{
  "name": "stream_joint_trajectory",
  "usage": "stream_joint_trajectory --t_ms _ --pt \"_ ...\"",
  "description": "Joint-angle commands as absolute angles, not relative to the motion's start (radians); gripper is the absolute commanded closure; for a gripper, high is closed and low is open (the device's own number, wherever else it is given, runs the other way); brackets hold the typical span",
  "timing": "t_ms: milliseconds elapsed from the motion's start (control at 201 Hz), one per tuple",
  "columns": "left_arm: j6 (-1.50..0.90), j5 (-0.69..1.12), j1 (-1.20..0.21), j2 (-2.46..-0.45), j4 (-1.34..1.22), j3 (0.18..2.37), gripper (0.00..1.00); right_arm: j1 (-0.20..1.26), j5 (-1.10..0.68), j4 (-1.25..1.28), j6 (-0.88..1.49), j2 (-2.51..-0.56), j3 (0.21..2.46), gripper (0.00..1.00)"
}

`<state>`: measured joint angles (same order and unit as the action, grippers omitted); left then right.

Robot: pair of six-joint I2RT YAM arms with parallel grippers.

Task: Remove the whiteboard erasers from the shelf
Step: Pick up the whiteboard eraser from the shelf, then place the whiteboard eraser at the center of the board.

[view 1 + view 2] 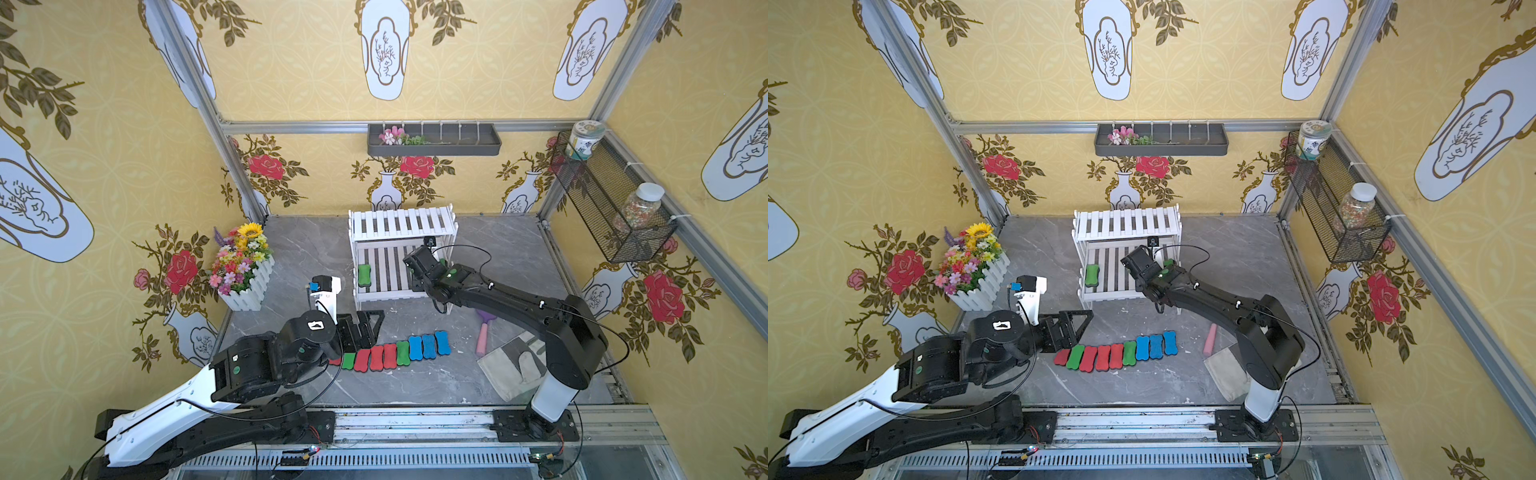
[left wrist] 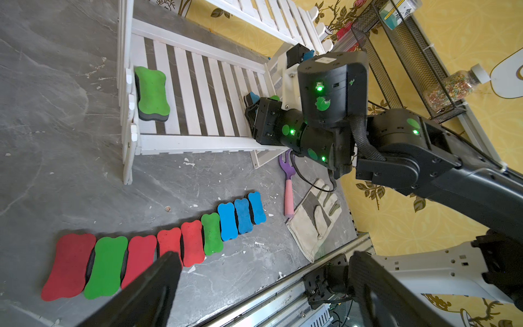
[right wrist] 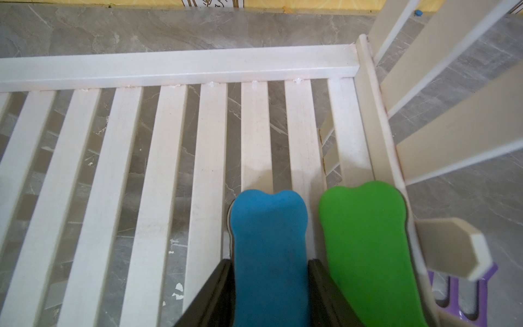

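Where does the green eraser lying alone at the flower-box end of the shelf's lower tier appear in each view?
Top view: green eraser on the lower tier's end nearest the flower box.
Top view: green eraser, same place.
Left wrist: green eraser on the end slats, beside the side rail.
Right wrist: absent; a second green eraser shows there.
Shared landmark: the white shelf, in all views.

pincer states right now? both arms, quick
Left pincer: open, holding nothing.
Right pincer: closing on the blue eraser, which lies on the shelf, lower tier.
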<state>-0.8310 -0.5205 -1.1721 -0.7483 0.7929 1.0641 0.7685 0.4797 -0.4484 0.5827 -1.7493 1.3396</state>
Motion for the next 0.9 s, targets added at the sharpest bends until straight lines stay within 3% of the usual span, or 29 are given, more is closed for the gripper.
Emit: stream_joint_trajectory --t_ms 0,438,891 --pt "-0.819 -0.524 -1.172 -0.754 0.778 1.072 0.01 0.767 0.457 -0.482 0.597 -1.757 1.346 0.55" --pt "-0.83 -0.531 -1.173 -0.75 0.787 1.07 0.0 0.819 0.318 -0.398 0.588 -1.523 1.282 0.6" --pt "-0.836 -0.54 -1.171 -0.742 0.791 1.062 0.01 0.999 0.475 -0.666 0.846 -1.083 0.894 0.6"
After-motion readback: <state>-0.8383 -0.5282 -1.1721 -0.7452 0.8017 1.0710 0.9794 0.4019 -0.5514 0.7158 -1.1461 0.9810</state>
